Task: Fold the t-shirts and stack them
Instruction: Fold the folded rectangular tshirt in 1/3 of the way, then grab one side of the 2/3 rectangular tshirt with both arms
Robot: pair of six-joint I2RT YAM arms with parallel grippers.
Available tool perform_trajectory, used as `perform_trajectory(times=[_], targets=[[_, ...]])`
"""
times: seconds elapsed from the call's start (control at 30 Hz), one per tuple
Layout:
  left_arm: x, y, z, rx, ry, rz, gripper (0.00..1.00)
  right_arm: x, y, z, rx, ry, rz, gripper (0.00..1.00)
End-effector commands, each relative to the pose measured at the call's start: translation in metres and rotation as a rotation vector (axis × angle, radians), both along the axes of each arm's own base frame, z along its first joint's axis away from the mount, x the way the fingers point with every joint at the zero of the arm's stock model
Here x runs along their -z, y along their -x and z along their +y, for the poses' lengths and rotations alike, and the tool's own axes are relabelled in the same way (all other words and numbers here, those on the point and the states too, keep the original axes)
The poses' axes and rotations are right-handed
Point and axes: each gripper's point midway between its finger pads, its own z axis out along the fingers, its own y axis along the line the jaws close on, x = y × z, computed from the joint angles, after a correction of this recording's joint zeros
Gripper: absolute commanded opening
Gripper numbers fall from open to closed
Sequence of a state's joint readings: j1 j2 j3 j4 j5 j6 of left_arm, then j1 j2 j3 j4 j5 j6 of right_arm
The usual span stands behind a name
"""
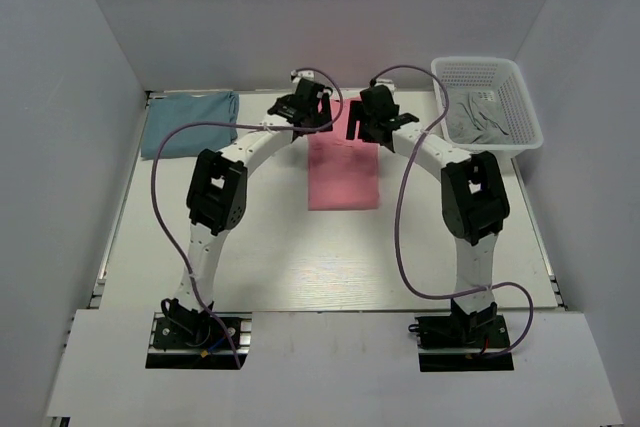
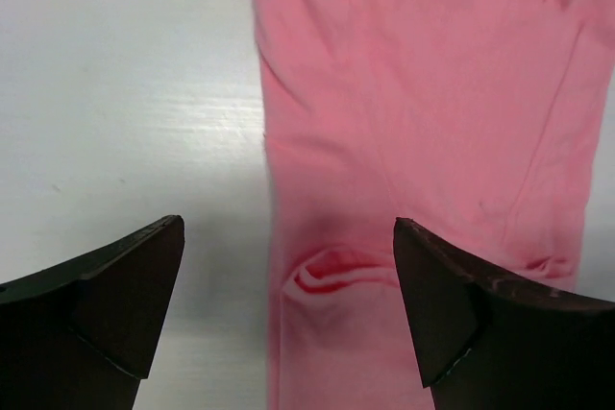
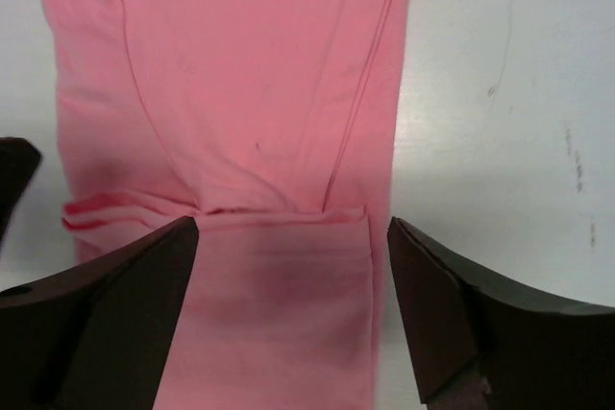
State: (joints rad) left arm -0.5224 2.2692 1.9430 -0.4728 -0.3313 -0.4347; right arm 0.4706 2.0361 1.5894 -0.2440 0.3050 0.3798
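Note:
The salmon pink t-shirt lies folded into a long narrow strip at the table's middle back. My left gripper hovers open over its far left corner, jaws straddling the left edge and a small fold. My right gripper hovers open over its far right corner, jaws straddling a folded-over flap. The pink cloth fills part of both wrist views. The teal-blue t-shirt lies folded at the back left of the table.
A white mesh basket with grey cloth inside stands at the back right. White walls enclose the table on three sides. Purple cables loop from both arms.

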Motion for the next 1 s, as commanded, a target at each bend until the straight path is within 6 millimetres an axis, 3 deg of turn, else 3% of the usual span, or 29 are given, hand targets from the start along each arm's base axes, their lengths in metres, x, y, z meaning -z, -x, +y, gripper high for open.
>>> perform_trajectory(times=[0.0,0.03,0.07,0.1,0.13,0.17,0.2,0.23,0.27,0.3,0.33,0.4,0.43,0.57,0.8,0.93,0.97], targets=[[-0.060,-0.012,0.016,-0.037,0.020,-0.084,1.00,-0.049,-0.014,-0.011,0.023,-0.005,-0.093,0.88],[-0.062,-0.009,0.013,-0.020,0.038,-0.087,1.00,-0.029,0.002,-0.009,-0.018,-0.009,-0.041,0.90],[-0.046,0.003,0.017,0.000,0.020,-0.051,1.00,-0.049,0.008,-0.007,-0.034,-0.039,-0.076,0.90],[-0.060,0.012,0.013,0.035,0.059,-0.059,1.00,-0.047,0.014,-0.007,-0.044,-0.051,-0.066,0.90],[-0.059,0.021,0.012,0.057,0.073,-0.048,1.00,-0.022,0.033,-0.012,-0.058,-0.043,0.003,0.90],[-0.036,0.038,0.015,0.079,0.070,0.007,1.00,-0.029,0.043,-0.011,-0.072,-0.065,0.003,0.90],[-0.032,0.054,0.004,0.138,0.103,0.039,1.00,-0.040,0.051,-0.012,-0.065,-0.099,-0.006,0.90],[-0.022,0.079,0.008,0.153,0.108,0.079,1.00,-0.009,0.075,-0.020,-0.066,-0.089,0.070,0.90],[-0.021,0.090,-0.001,0.189,0.129,0.079,1.00,-0.017,0.083,-0.020,-0.055,-0.114,0.057,0.90],[-0.018,0.103,-0.007,0.240,0.169,0.108,1.00,0.001,0.099,-0.026,-0.037,-0.118,0.103,0.90],[0.002,0.127,-0.011,0.266,0.190,0.174,1.00,0.008,0.114,-0.033,-0.032,-0.123,0.126,0.90],[0.002,0.150,-0.022,0.317,0.241,0.205,1.00,0.017,0.131,-0.038,-0.013,-0.142,0.155,0.90],[0.019,0.165,-0.021,0.314,0.233,0.252,1.00,0.019,0.141,-0.040,-0.010,-0.151,0.167,0.90],[0.036,0.182,-0.011,0.281,0.174,0.301,1.00,0.036,0.158,-0.040,-0.018,-0.162,0.220,0.90],[0.051,0.190,-0.010,0.263,0.139,0.330,1.00,0.053,0.157,-0.038,-0.019,-0.153,0.267,0.90],[0.058,0.187,-0.008,0.249,0.121,0.331,0.85,0.070,0.158,-0.040,-0.001,-0.129,0.310,0.80],[0.065,0.188,-0.005,0.238,0.103,0.345,0.81,0.071,0.156,-0.041,0.010,-0.129,0.303,0.72]])
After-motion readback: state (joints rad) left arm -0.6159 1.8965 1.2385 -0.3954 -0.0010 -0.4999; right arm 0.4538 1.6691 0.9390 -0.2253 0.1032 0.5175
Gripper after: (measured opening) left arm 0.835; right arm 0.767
